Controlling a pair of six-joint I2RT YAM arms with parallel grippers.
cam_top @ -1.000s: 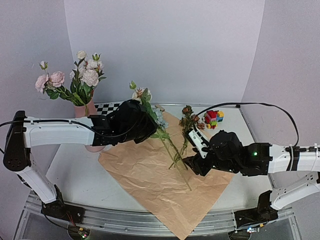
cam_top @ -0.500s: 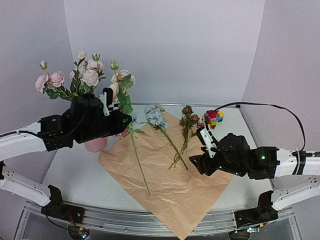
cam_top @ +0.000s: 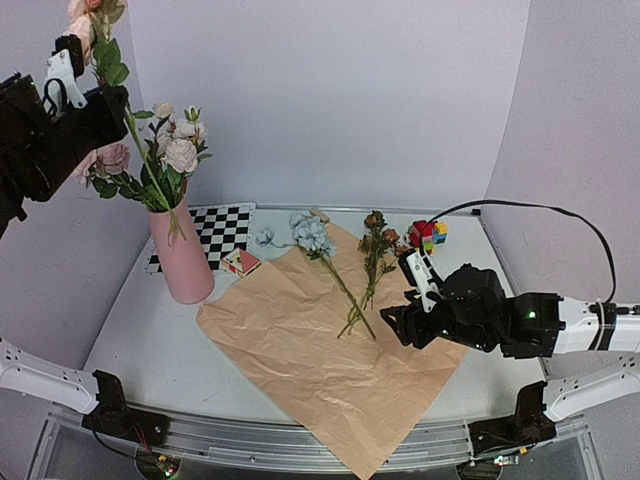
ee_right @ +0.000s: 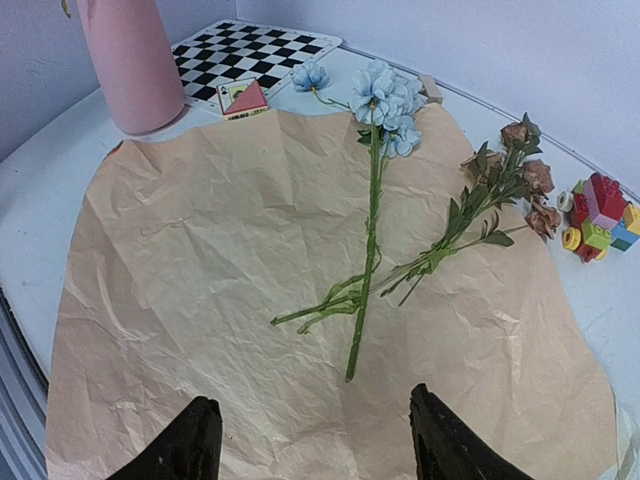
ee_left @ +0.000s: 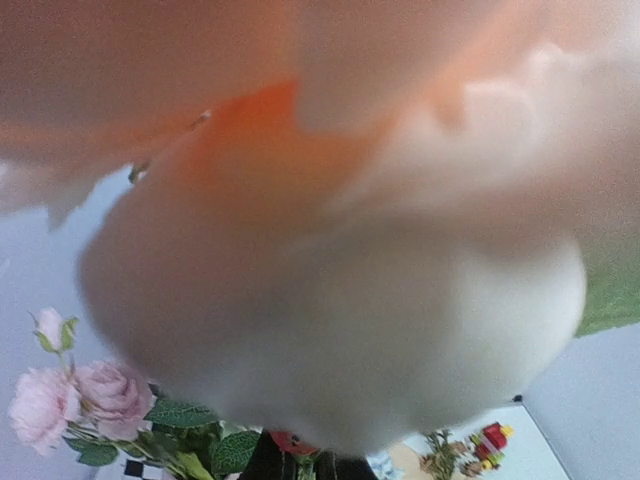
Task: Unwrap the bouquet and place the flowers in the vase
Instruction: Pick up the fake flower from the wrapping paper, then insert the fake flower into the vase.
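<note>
High at ten o'clock, your left jaws are clamping the stem of a peach flower (cam_top: pixel 88 12), holding it over the vase (cam_top: pixel 182 262), likely for lowering in. At four o'clock, your right jaws are hovering apart above the bare paper.

Left tool (cam_top: pixel 82 88) risen high above vase (cam_top: pixel 182 262), peach flower (cam_top: pixel 112 68) lifted off paper (cam_top: pixel 300 350)
</note>
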